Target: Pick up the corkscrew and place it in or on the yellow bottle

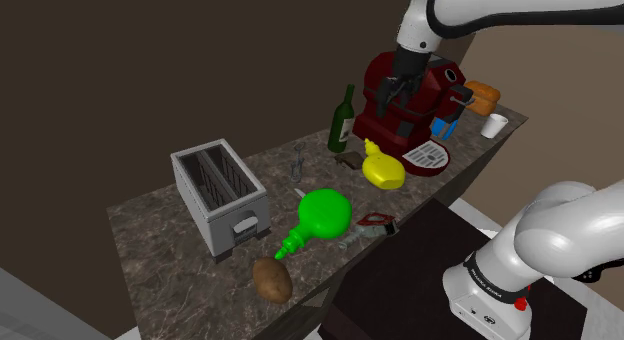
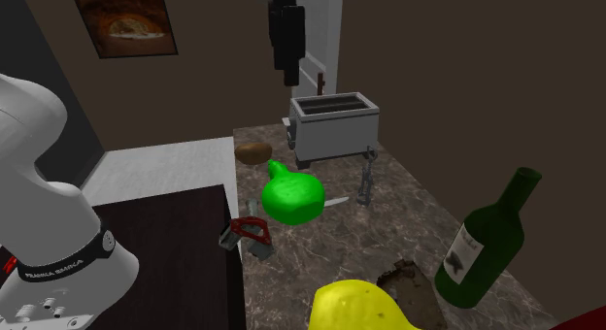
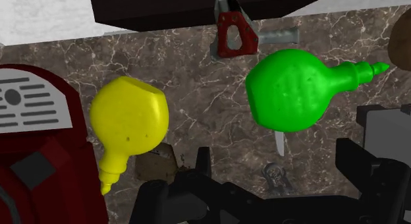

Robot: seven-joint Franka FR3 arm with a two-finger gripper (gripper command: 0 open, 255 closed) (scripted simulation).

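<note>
Nearest the stand, at the front edge of the counter (image 1: pixel 150 228), lies a red-and-grey tool (image 1: pixel 372 224). Just past it is the green bottle (image 1: pixel 322 216), on its side with its neck aimed toward a potato (image 1: pixel 272 279). Next along, the yellow bottle (image 1: pixel 382 168) is on its side too. So I'd wager the corkscrew ends up laid on its belly rather than poked into the mouth.

Now look further back: there's the corkscrew (image 1: pixel 298 169), small and grey, seemingly standing on end. It's in the open patch between the toaster (image 1: pixel 217 193) and the wine bottle (image 1: pixel 343 118), touching neither. Handy spot, that, with room all round for fingers to drop in.

And way up, in front of the red coffee machine (image 1: pixel 415 113), hangs the gripper (image 1: pixel 399 96), jaws wide apart and nothing between them. Down the wrist view, the corkscrew (image 3: pixel 276 177) sits on the stone far beneath, between the two fingers (image 3: pixel 201 162). My read is that it's riding high to clear the bottles and line up, and the descent hasn't begun.
</note>
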